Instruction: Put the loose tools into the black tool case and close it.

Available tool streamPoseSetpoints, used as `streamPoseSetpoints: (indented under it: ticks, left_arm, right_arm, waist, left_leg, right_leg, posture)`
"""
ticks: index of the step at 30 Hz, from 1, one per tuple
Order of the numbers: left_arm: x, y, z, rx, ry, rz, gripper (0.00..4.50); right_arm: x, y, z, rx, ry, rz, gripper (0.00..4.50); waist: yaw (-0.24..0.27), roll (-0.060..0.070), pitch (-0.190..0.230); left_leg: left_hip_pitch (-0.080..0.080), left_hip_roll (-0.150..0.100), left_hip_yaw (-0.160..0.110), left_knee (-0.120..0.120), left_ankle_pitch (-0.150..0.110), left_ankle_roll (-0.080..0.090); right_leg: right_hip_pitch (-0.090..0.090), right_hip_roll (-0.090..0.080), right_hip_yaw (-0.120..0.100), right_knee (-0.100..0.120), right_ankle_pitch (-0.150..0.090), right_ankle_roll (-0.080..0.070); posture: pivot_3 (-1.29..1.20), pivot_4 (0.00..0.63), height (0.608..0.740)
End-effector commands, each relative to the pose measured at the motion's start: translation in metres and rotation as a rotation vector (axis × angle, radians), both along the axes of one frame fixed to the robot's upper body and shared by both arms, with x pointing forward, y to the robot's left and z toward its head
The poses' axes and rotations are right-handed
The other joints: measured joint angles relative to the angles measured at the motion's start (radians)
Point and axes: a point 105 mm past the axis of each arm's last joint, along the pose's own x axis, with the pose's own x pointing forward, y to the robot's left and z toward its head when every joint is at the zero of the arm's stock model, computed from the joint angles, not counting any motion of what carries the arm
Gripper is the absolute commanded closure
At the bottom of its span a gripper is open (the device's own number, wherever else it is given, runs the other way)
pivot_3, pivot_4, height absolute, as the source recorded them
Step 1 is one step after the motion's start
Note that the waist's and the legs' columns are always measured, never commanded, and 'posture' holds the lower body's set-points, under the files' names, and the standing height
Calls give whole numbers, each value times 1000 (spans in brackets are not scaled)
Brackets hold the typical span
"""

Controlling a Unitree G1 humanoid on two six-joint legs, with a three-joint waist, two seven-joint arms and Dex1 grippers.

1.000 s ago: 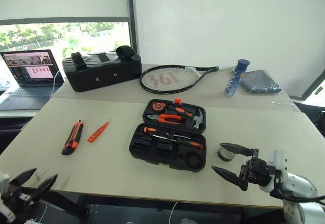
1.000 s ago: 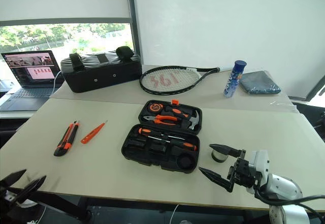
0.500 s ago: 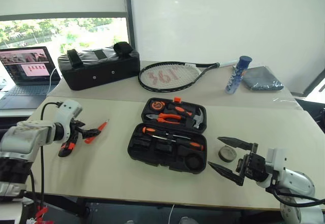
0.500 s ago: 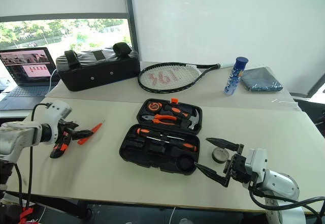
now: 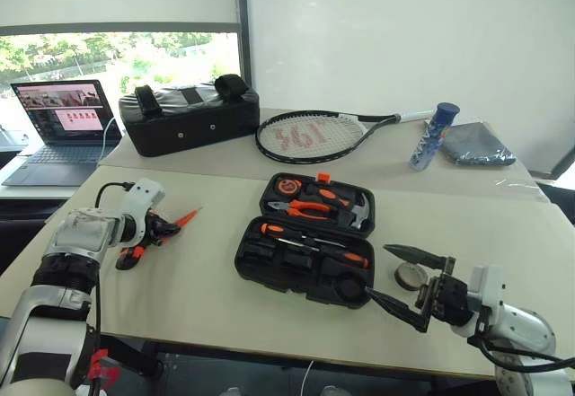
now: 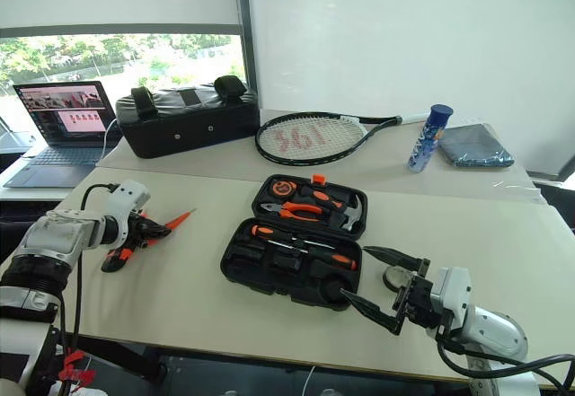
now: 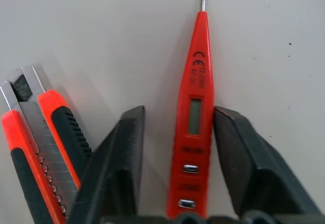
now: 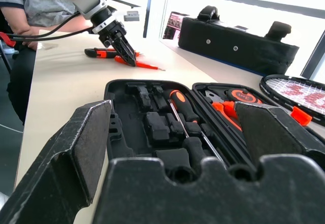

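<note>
Open flat black moulded tool case [image 5: 305, 250] sits mid-tabletop [image 5: 503, 225]. Right tool [image 5: 406, 280] waits beside it, fingers apart. Left tool [image 7: 175, 158] straddles the slim orange screwdriver [image 7: 195, 117], not yet clamped: light, stiff, slick plastic, best pinched mid-body.

laptop [image 5: 67, 131], padded bag [image 5: 190, 125] — racket [image 5: 314, 136], blue can [image 5: 433, 136]

"CE" mark moulded on the slim orange screwdriver [image 7: 195, 117] above smaller lettering too small to read, red digits, seemingly "361", painted across the tennis racket [image 5: 304, 136] strings
</note>
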Motion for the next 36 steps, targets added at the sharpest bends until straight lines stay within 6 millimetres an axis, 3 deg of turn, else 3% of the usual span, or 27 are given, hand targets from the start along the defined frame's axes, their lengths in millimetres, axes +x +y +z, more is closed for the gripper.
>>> streamPoseSetpoints:
  ticks: [1, 6, 8, 10, 14, 22, 27, 36]
  left_arm:
    - [4, -12, 25, -130, -125, -96, 4022]
    - [-7, -51, 90, -232, -420, -487, 4037]
    - [-21, -75, 102, -236, -496, -697, 4037]
    - [-33, -99, 98, -182, -473, -884, 4037]
    - [-50, -145, 63, 10, -305, -1241, 4037]
    - [-30, -179, 35, 208, -268, -1343, 4037]
    - [-20, -178, 23, 307, -224, -1343, 4037]
    - [-10, -188, 17, 335, -197, -1303, 4037]
  right_arm:
    - [-7, -1, 10, -12, -54, 1, 0]
    - [-11, -4, 11, -28, -42, -5, 0]
    - [-13, -6, 11, -34, -38, -9, 0]
    - [-15, -7, 11, -38, -33, -9, 0]
    - [-19, -3, 13, -27, -17, 4, 0]
    - [-26, 6, 13, -8, 7, 7, 0]
    - [-29, 7, 11, -3, 13, -7, 0]
    - [-34, 10, 9, 3, 21, -21, 0]
  waist:
    - [2, 0, 0]
    - [6, -1, 0]
    - [9, -1, 0]
    - [13, -1, 0]
    - [17, 0, 0]
    - [5, -1, 0]
    - [1, -1, 0]
    - [5, -1, 0]
  left_leg:
    - [0, 0, 0, 0, 0, 0]
    - [-3, 0, 0, 1, 0, 0]
    - [-3, 0, 0, 1, 0, 0]
    - [-3, 0, 0, 1, 0, 0]
    - [-2, -1, 0, 1, 0, 0]
    - [-2, -1, -1, 2, 0, 0]
    - [-2, -1, -1, 2, 0, 0]
    - [-3, -2, -2, 2, 0, 1]
  right_leg:
    - [0, 0, 0, 0, 0, 0]
    - [-2, 0, -1, 0, 0, 0]
    - [-2, 0, -1, 0, 0, 0]
    - [-1, 0, -1, -1, 0, 0]
    - [0, 0, 0, -1, 0, 0]
    - [0, 1, 1, -1, 1, 1]
    - [0, 0, 1, -2, 1, 1]
    - [1, 0, 1, -2, 1, 2]
  posture:
    - [0, 150, 740]
    - [0, 150, 740]
    - [0, 150, 740]
    - [0, 150, 740]
    - [0, 150, 740]
    - [0, 150, 740]
    - [0, 150, 740]
    - [0, 150, 740]
